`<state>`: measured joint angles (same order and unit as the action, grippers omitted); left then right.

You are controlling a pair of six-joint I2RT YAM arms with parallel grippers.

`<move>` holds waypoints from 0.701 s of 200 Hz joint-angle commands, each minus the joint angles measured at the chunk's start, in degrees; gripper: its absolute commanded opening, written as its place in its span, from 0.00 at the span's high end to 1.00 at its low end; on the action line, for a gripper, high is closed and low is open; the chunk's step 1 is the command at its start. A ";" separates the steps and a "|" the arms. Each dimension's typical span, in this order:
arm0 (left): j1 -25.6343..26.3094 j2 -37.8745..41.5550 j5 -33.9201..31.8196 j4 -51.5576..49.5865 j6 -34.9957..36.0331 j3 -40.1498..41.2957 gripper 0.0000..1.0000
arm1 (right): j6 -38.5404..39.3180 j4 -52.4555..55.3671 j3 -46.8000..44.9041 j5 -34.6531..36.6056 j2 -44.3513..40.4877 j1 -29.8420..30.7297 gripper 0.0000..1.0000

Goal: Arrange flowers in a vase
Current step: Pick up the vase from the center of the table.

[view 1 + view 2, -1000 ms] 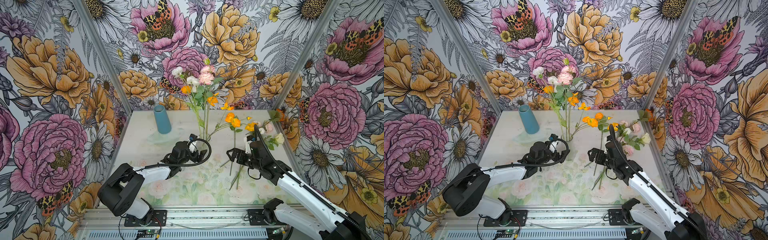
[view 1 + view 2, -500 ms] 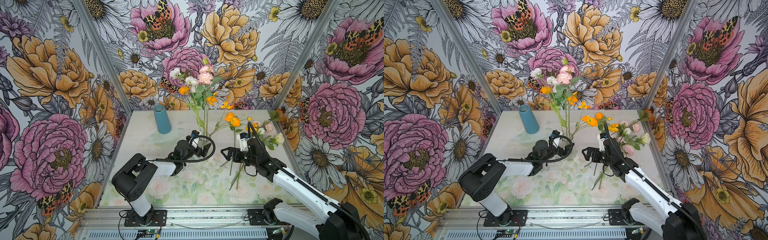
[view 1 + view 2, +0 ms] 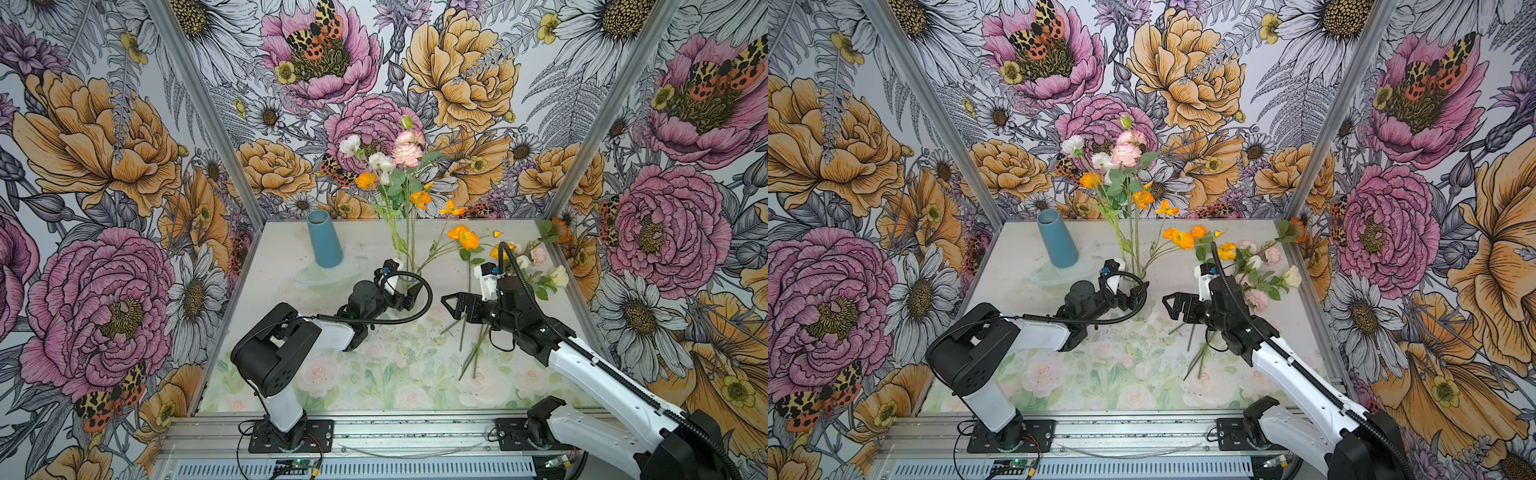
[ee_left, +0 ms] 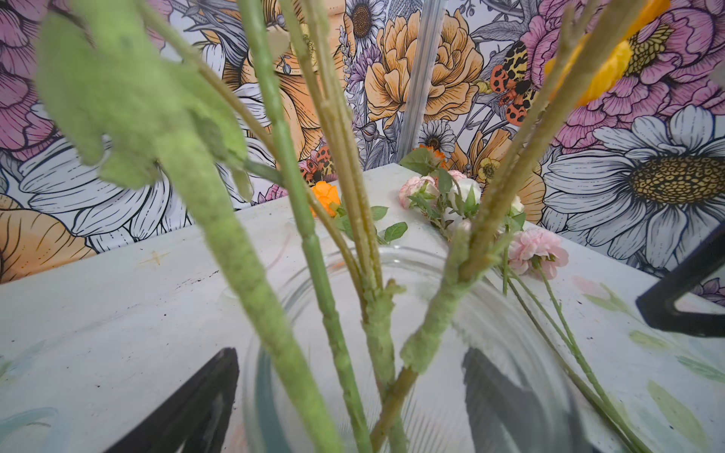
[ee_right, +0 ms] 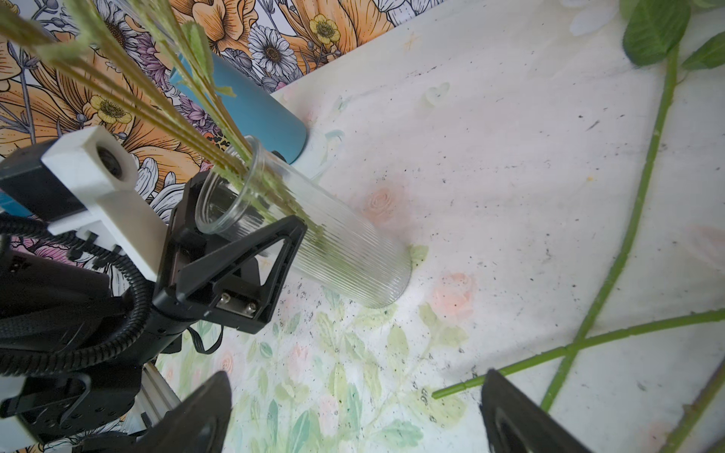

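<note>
Left pincer (image 3: pixel 405 296) sat astride the glass vase (image 5: pixel 345 255) just under its rim, one finger on each side, but whether it was squeezing the glass I couldn't tell. A bunch of flowers (image 3: pixel 397 166) stood in it, stems fanned, pink and cream heads up top. Right pincer (image 3: pixel 451 306) hung spread wide and empty, high over the tabletop (image 3: pixel 332 374), between the vase and the loose flowers (image 3: pixel 467 240) lying on the right side. One cut end lay on the table well below the fingertips. I read this as vase braced, next stem about to be fetched. That called for pinching one stem clear of where they crossed, then threading it into a crowded, narrow mouth
</note>
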<state>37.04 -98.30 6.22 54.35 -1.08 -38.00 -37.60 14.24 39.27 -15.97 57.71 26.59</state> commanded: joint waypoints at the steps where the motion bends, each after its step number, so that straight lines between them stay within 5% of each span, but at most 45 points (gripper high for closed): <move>1: -0.48 0.04 3.09 5.78 -0.43 0.33 0.08 | 0.27 -1.67 0.64 -0.73 -0.16 0.13 0.01; 108: -0.12 -1.54 5.12 8.15 -3.35 0.90 0.13 | -0.01 -2.37 0.46 -1.08 0.12 0.14 0.01; 140: -0.12 -1.54 5.71 8.76 -3.44 1.13 0.21 | -0.01 -2.49 0.64 -1.16 0.37 0.13 0.01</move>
<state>36.99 -99.04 9.98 60.47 -3.62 -37.69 -37.63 13.80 39.27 -16.40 58.26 26.59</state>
